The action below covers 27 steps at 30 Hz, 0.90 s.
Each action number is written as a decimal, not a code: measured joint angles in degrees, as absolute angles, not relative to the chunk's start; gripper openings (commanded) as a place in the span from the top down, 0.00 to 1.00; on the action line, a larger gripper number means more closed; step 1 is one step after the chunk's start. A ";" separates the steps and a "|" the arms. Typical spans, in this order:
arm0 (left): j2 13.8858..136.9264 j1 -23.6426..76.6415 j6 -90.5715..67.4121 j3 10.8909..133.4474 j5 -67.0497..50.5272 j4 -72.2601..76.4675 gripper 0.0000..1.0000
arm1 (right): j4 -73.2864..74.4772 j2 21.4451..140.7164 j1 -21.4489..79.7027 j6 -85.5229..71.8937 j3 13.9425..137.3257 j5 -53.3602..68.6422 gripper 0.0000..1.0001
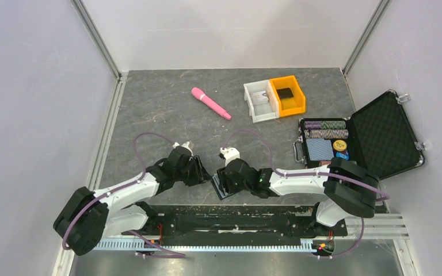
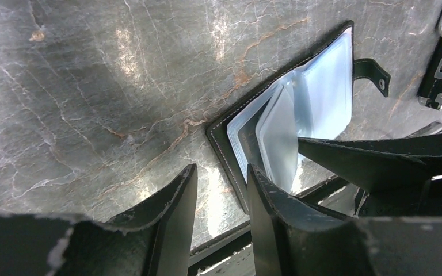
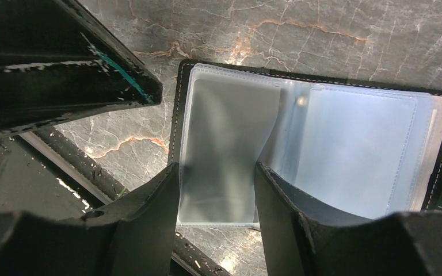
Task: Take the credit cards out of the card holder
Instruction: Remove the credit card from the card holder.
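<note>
Item: card holder (image 3: 357,149), black, stitched rim, lying open and flat on the bench (image 2: 92,86), close to its near edge, between the two arms. Closing tab (image 2: 374,72) points away from the spine. Frosted plastic sleeves face up; one sleeve (image 3: 230,138) stands curled off the stack. Whether any sleeve contains a card cannot be told.

Left fingers (image 2: 175,218): apart, holding nothing, low at the holder's far left corner.

Right fingers (image 3: 149,224): apart, squeezing the curled sleeve between them.

Also present: open black case (image 1: 380,135) well off to the right.

Hazards, as judged:
- Closing on the sleeve instead of a card would probably lift or drag the whole holder, or crease the plastic.
- Nothing pins the cover; a pull may slide the holder toward the bench edge.
- The two sets of fingers work very near each other; a small misjudged approach could knock them together.
- Glossy sleeves may let a pinch slip.
</note>
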<state>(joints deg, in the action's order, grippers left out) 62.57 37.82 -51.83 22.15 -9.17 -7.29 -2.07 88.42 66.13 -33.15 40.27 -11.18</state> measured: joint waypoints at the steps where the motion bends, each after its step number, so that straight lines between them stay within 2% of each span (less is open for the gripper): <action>1: 63.35 37.82 -51.83 22.22 -9.26 -6.96 0.57 | -2.22 88.31 66.06 -33.23 40.14 -10.96 0.47; 6: 65.80 37.82 -51.83 22.74 -9.65 -5.65 0.57 | -3.31 87.31 65.69 -33.82 38.81 -10.44 0.46; 9: 66.26 37.82 -51.83 22.87 -9.69 -5.17 0.56 | -3.42 86.50 65.60 -34.09 37.93 -10.39 0.42; 13: 66.22 37.82 -51.86 22.87 -9.72 -4.86 0.56 | -3.79 85.43 65.43 -34.28 36.69 -10.37 0.54; 15: 65.93 37.82 -51.86 22.87 -9.72 -4.86 0.55 | -4.16 84.95 65.36 -34.54 36.36 -10.31 0.57; 27: 66.39 37.82 -51.86 23.40 -10.70 -4.82 0.55 | -4.80 83.88 64.23 -34.81 35.68 -9.02 0.55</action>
